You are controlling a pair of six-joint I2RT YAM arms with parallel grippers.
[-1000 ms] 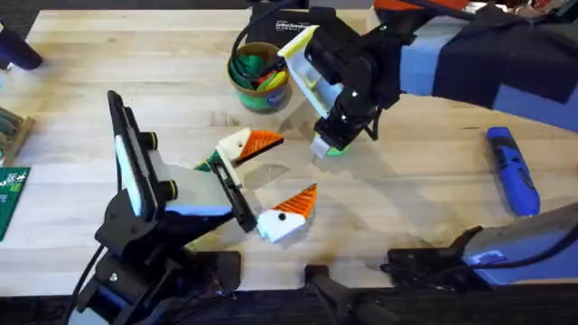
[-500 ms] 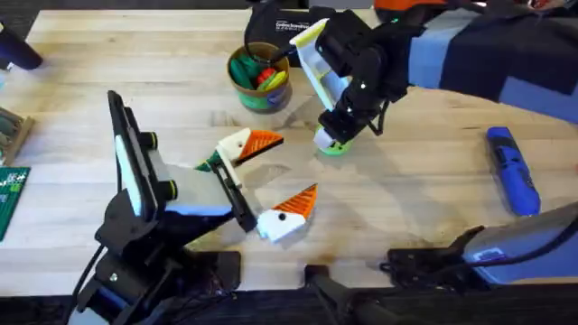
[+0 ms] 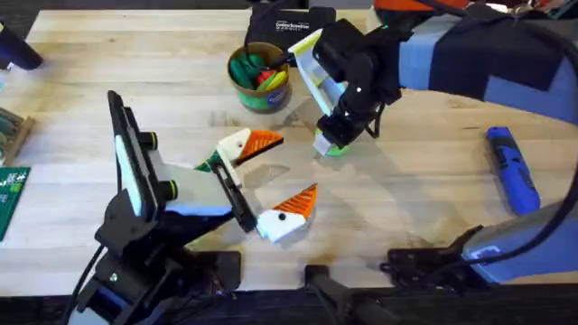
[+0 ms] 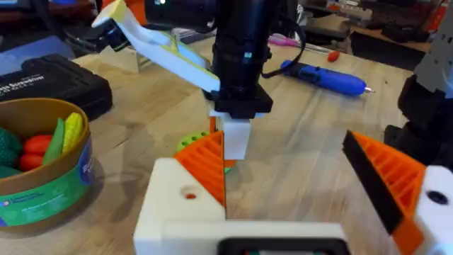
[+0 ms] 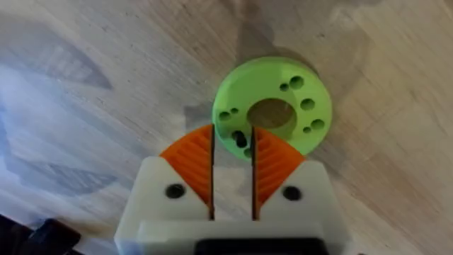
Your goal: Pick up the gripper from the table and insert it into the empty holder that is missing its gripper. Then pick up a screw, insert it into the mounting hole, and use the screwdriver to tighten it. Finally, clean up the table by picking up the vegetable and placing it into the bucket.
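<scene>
The lime-green disc [image 3: 337, 151] [image 5: 262, 78] lies flat mid-table. My right gripper [image 3: 330, 144] [image 5: 233, 131] points down onto its near rim. The orange pads stand a narrow gap apart, with a small dark screw [image 5: 239, 138] at their tips over one of the small holes. My left gripper [image 3: 296, 164] [image 4: 283, 138] hovers open just left of the disc, holding nothing. A dark-green vegetable piece [image 3: 209, 163] peeks out behind the left fingers. The blue screwdriver [image 3: 513, 170] [image 4: 325, 76] lies at the right. The bucket [image 3: 259, 94] [image 4: 49, 184] stands behind. The once loose gripper sits in its holder on my left arm, its screw hole still empty.
The bucket holds several toy vegetables. A black case [image 3: 289, 20] [image 4: 49, 78] sits at the table's back edge behind it. A green circuit board [image 3: 11, 199] lies at the left edge. Bare wood stretches between the disc and the screwdriver.
The right gripper shifted slightly toward the back, then returned onto the disc's rim. The left arm has not moved.
</scene>
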